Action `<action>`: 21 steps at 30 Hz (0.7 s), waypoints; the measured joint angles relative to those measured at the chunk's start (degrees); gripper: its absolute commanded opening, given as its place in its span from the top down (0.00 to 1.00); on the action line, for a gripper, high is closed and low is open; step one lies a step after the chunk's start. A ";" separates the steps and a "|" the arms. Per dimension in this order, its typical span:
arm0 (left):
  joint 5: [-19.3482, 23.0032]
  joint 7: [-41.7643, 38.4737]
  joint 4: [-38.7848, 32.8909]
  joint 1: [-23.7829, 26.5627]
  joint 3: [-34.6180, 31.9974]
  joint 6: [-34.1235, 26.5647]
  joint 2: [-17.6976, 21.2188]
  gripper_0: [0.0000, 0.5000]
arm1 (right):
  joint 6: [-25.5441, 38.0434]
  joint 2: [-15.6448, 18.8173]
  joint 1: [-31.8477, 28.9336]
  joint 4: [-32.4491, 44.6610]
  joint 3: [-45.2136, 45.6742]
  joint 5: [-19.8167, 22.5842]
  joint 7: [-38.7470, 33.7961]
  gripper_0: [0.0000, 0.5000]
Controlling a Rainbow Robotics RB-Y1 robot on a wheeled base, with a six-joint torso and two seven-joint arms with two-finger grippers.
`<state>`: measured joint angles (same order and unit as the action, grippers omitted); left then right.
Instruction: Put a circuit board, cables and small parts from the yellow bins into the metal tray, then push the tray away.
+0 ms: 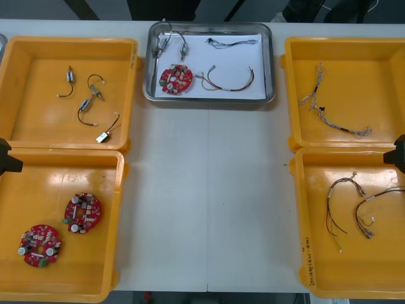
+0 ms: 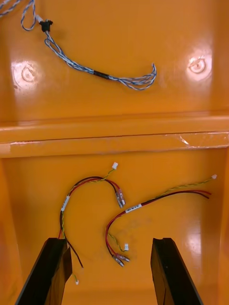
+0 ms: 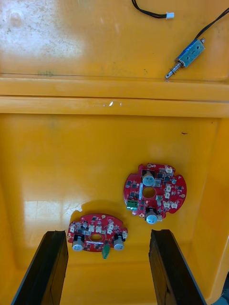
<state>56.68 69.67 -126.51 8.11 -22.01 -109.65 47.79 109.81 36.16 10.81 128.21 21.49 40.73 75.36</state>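
Front view: the metal tray [image 1: 209, 100] sits at the top centre of the frame, close against the table's far edge. On its white inside lie a round red circuit board [image 1: 176, 78] at lower left, a red and yellow cable [image 1: 224, 87] to the right of it, a blue and white cable [image 1: 231, 42] at upper right, and small metal parts [image 1: 163, 43] with black leads at upper left. By that showing the loading looks done. The push looks done too, or nearly, since little table shows beyond the tray. If a nudge is wanted, it calls for a gripper brought to the tray's near rim and pressed squarely, so the tray does not turn.

The left gripper [image 1: 7, 158] is at the left edge of the frame, mid-height, over the lower-left yellow bin [image 1: 95, 266]. In its wrist view the left gripper [image 3: 109, 233] has its fingers spread wide and grasps nothing. Two spare boards [image 3: 155, 191] [image 3: 97, 232] lie loose on the bin floor, the nearer one between the fingertips (below them, it seems, not touched).

The right gripper [image 1: 397, 155] is at the right edge, over the lower-right yellow bin [image 1: 380, 266]. The right gripper [image 2: 109, 240] is likewise wide apart and empty, with red and yellow cables [image 2: 90, 183] lying beyond its fingertips.
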 measured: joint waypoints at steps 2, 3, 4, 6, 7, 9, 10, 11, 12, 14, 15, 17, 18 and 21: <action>0.00 0.00 0.00 0.00 0.00 0.00 0.00 0.00 | 0.00 -0.60 0.00 -1.88 0.00 0.09 0.00 0.00; 0.00 0.00 0.00 0.00 0.00 0.00 0.00 0.00 | 0.00 -0.80 0.00 -2.62 0.00 0.15 0.00 0.00; 0.00 0.00 0.00 0.00 0.00 0.00 0.00 0.00 | 0.00 -0.93 0.00 -3.20 0.00 0.16 0.00 0.00; 0.00 0.00 0.00 0.00 0.00 0.00 0.00 0.00 | 0.00 -0.95 0.00 -3.81 0.00 0.17 0.00 0.00; 0.00 0.00 0.00 0.00 0.00 0.00 0.00 0.00 | 0.00 -0.95 0.00 -3.86 0.00 0.17 0.00 0.00; 0.00 0.00 0.00 0.00 0.00 0.00 0.00 0.00 | 0.00 -0.95 0.00 -3.90 -0.01 0.17 0.00 0.00; 0.00 0.00 0.00 0.00 0.00 0.00 0.00 0.00 | 0.00 -0.94 0.00 -3.93 -0.02 0.17 0.00 0.00; 0.00 0.00 0.00 0.00 0.00 0.00 0.00 0.00 | 0.00 -0.94 0.00 -4.01 -0.06 0.17 0.00 0.00; 0.00 0.00 0.00 0.00 0.00 0.00 0.00 0.00 | 0.00 -0.94 0.00 -4.14 -0.13 0.16 0.00 0.00; 0.00 0.00 0.00 0.00 0.00 0.00 0.00 0.00 | 0.00 -0.94 0.00 -4.58 -0.21 0.16 0.00 0.00; 0.00 0.00 0.00 0.00 0.00 0.00 0.00 0.00 | 0.00 -0.94 0.00 -4.84 -0.21 0.16 0.00 0.00; 0.00 0.00 0.00 0.00 0.00 0.00 0.00 0.00 | 0.00 -0.94 0.00 -5.13 -0.22 0.17 0.00 0.00; 0.00 0.00 0.00 0.00 0.00 0.00 0.00 0.00 | 0.00 -0.94 0.00 -5.17 -0.22 0.17 0.00 0.00; 0.00 0.00 0.00 0.00 0.00 0.00 0.00 0.00 | 0.00 -0.94 0.00 -5.17 -0.22 0.18 0.00 0.00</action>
<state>56.68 69.67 -126.51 8.11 -22.01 -109.65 47.79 109.81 35.22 10.81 123.04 21.28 40.91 75.36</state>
